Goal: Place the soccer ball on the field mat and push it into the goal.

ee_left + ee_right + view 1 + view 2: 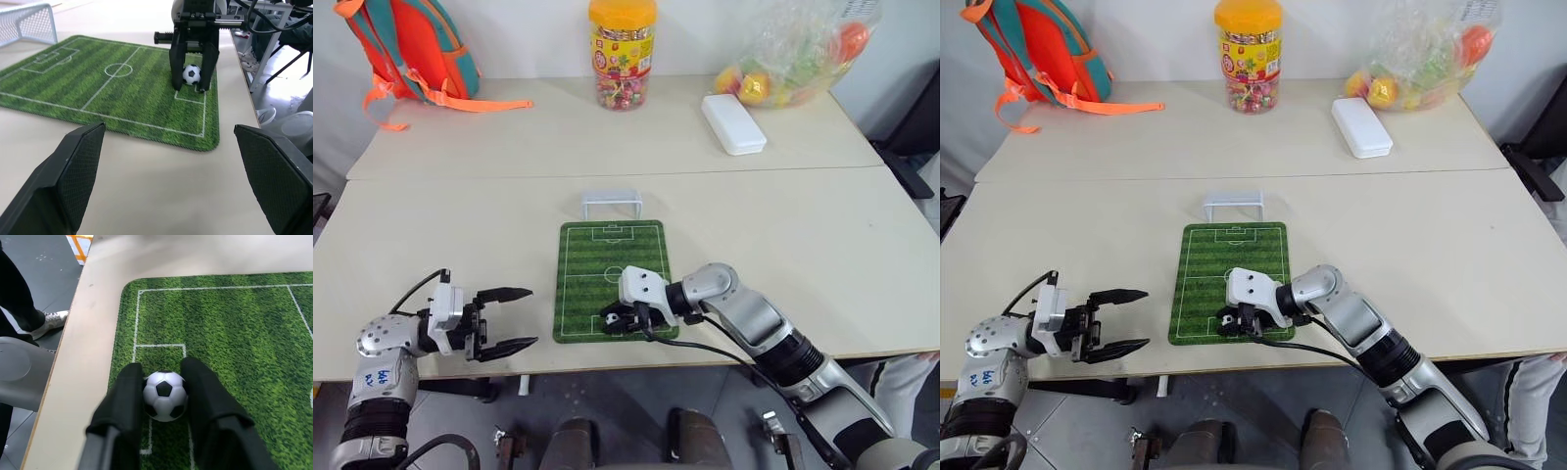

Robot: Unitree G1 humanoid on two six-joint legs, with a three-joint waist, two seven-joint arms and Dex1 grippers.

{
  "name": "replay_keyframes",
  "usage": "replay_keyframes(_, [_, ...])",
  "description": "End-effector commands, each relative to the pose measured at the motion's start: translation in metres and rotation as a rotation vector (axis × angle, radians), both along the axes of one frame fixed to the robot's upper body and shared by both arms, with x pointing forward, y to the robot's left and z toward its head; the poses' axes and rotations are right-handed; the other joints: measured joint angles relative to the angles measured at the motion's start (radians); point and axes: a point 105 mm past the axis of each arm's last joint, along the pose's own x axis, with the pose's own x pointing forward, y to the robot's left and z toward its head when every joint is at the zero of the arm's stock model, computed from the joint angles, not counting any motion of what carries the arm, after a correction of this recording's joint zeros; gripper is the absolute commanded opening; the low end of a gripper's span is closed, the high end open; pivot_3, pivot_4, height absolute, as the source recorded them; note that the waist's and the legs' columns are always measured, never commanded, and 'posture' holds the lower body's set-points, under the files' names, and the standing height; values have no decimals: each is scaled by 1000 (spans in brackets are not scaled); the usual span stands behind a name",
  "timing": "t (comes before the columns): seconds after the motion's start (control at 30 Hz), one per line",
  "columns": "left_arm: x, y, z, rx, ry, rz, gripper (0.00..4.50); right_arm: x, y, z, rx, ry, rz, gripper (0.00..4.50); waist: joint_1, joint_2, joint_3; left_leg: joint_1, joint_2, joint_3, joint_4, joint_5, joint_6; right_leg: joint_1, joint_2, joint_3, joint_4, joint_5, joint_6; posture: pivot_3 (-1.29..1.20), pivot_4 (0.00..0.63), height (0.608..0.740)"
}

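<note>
The soccer ball (165,395) rests on the green field mat (607,255), in the small box at the mat's near end. My right gripper (612,319) reaches in from the right, and its two black fingers (128,396) press the ball's two sides, shut on it. Off the mat's far end stands the white goal (611,204), its mouth toward the mat. My left gripper (532,316) hovers open and empty to the left of the mat, near the table's front edge, pointing toward the ball (191,74).
Along the back of the table stand an orange and teal backpack (406,44), a candy jar (622,54), a white oblong box (732,123) and a clear bag of fruit and vegetables. The table's front edge (607,360) runs just below the mat.
</note>
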Motion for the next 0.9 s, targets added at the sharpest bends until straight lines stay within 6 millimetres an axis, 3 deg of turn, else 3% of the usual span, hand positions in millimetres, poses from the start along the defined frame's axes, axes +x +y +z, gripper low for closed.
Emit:
replay_keyframes(0.03, [0, 4, 7, 8, -24, -6, 4500, 0, -2, 2, 8, -16, 4, 2398, 0, 0, 0, 0, 0, 0, 0, 0, 0, 0, 0, 0, 0, 0, 0, 0, 150, 740])
replay_keyframes(0.2, [2, 3, 7, 6, -25, -4, 4500, 0, -4, 5, 8, -29, 5, 2398, 0, 0, 0, 0, 0, 0, 0, 0, 0, 0, 0, 0, 0, 0, 0, 0, 150, 740])
replay_keyframes(0.73, [13, 1, 10, -3, -40, -5, 4500, -12, 6, 61, 97, -137, 88, 2398, 1, 0, 0, 0, 0, 0, 0, 0, 0, 0, 0, 0, 0, 0, 0, 0, 150, 740])
replay_keyframes(0.83, [14, 1, 10, -2, -41, -6, 4500, -14, 7, 66, 131, -147, 72, 1737, 1, 0, 0, 0, 0, 0, 0, 0, 0, 0, 0, 0, 0, 0, 0, 0, 150, 740])
replay_keyframes(0.9, [13, 1, 10, -5, -42, -10, 4500, -28, 8, 54, 127, -106, 83, 1093, 1, 0, 0, 0, 0, 0, 0, 0, 0, 0, 0, 0, 0, 0, 0, 0, 150, 740])
